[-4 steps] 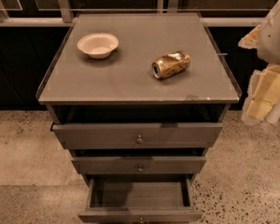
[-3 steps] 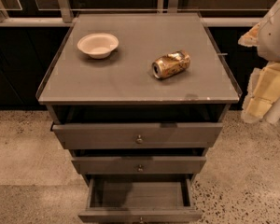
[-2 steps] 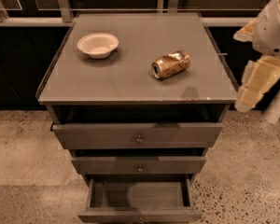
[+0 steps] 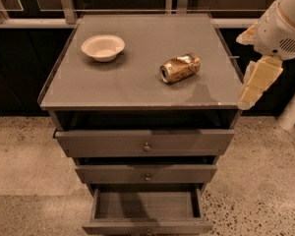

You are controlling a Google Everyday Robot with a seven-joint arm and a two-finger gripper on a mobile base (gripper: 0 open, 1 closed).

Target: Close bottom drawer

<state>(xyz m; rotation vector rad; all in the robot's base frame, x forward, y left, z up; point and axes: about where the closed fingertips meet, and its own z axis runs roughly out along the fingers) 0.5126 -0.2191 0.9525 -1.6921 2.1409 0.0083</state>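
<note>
The bottom drawer (image 4: pixel 146 225) of the dark grey cabinet is pulled out the farthest. Its empty inside shows, and its slim front panel with a small knob sits at the lower edge of the view. The middle drawer (image 4: pixel 146 173) and the top drawer (image 4: pixel 145 142) are each pulled out a little. My gripper (image 4: pixel 257 82), cream coloured on a white arm (image 4: pixel 280 26), hangs beside the right edge of the cabinet top, well above and to the right of the bottom drawer. It holds nothing that I can see.
A white bowl (image 4: pixel 103 46) and a crushed golden can (image 4: pixel 180 67) lying on its side rest on the cabinet top (image 4: pixel 137 87). Dark cabinets and a rail stand behind. Speckled floor (image 4: pixel 255 181) lies around the cabinet.
The arm and gripper have moved left, from beyond the right side to the cabinet top's right edge. The drawers, bowl and can have not moved.
</note>
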